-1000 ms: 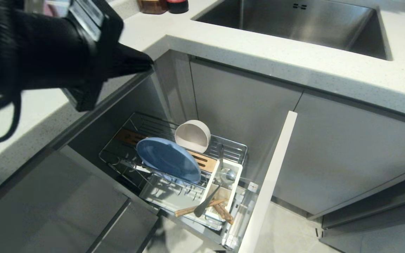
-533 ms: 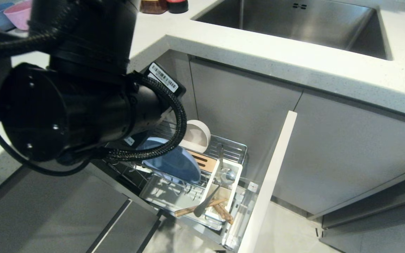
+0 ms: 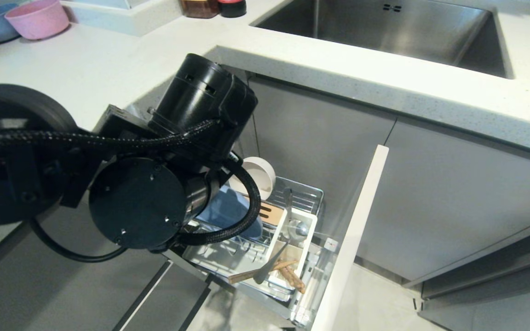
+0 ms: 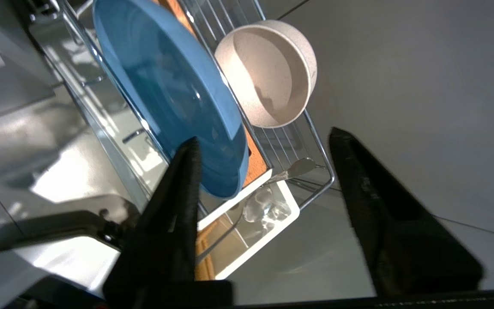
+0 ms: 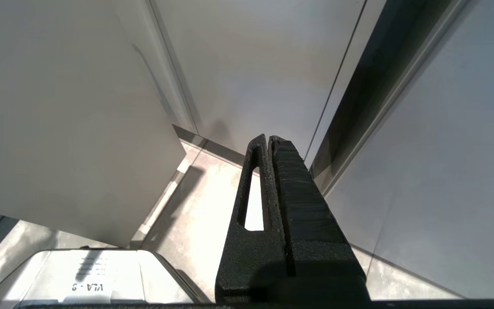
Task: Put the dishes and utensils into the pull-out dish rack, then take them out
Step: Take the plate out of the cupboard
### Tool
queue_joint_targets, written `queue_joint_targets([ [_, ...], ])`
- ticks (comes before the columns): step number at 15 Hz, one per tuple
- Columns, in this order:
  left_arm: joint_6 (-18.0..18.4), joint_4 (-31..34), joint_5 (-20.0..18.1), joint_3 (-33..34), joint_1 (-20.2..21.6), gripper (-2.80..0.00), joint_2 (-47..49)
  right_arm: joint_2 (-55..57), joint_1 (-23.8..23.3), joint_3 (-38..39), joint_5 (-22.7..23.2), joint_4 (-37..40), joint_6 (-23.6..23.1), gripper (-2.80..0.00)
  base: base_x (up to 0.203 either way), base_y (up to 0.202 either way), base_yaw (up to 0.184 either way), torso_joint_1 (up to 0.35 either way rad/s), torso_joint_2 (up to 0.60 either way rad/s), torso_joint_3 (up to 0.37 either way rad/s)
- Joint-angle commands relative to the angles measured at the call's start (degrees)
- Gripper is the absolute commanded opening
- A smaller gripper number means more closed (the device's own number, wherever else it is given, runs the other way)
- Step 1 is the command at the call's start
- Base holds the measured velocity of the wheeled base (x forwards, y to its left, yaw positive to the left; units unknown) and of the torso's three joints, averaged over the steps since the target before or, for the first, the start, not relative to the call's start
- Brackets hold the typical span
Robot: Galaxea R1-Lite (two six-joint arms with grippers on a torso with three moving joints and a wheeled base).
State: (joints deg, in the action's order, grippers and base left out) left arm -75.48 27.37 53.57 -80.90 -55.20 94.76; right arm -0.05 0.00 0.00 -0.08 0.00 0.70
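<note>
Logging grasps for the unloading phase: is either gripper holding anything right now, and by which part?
Nothing is held. The left gripper is open above the blue plate in the dish rack; the right gripper is shut on nothing.

White label (image 5: pixel 87 286) reads "VLA - 9", upside down.

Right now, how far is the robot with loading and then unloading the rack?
Loading looks done: blue plate and cream bowl stand in the pull-out dish rack, spoon and chopsticks in its caddy. In hand: the open, empty left gripper hangs above the plate. Left: unloading everything. The right gripper is parked, shut.
</note>
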Motion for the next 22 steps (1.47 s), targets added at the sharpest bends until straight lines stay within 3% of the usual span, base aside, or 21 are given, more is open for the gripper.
queue_joint_targets([
  [1, -1.5, 0.1, 0.0, 0.1, 0.0, 0.00, 0.5, 0.0, 0.0, 0.0, 0.0, 0.0, 0.0, -2.80, 0.000, 0.000, 0.000, 0.000, 0.00, 0.000],
  [5, -7.8, 0.3, -4.2, 0.6, 1.3, 0.00, 2.6, 0.0, 0.0, 0.1, 0.0, 0.0, 0.0, -2.80, 0.000, 0.000, 0.000, 0.000, 0.00, 0.000],
  [10, -10.0, 1.4, -5.5, 0.7, 4.9, 0.00, 6.9, 0.0, 0.0, 0.1, 0.0, 0.0, 0.0, -2.80, 0.000, 0.000, 0.000, 0.000, 0.00, 0.000],
  [16, -10.5, 1.1, -7.8, -0.8, 9.1, 0.00, 11.9, 0.0, 0.0, 0.1, 0.0, 0.0, 0.0, -2.80, 0.000, 0.000, 0.000, 0.000, 0.00, 0.000],
  [22, -10.3, 1.2, -10.5, -3.7, 9.8, 0.00, 13.3, 0.0, 0.0, 0.0, 0.0, 0.0, 0.0, -2.80, 0.000, 0.000, 0.000, 0.000, 0.00, 0.000],
])
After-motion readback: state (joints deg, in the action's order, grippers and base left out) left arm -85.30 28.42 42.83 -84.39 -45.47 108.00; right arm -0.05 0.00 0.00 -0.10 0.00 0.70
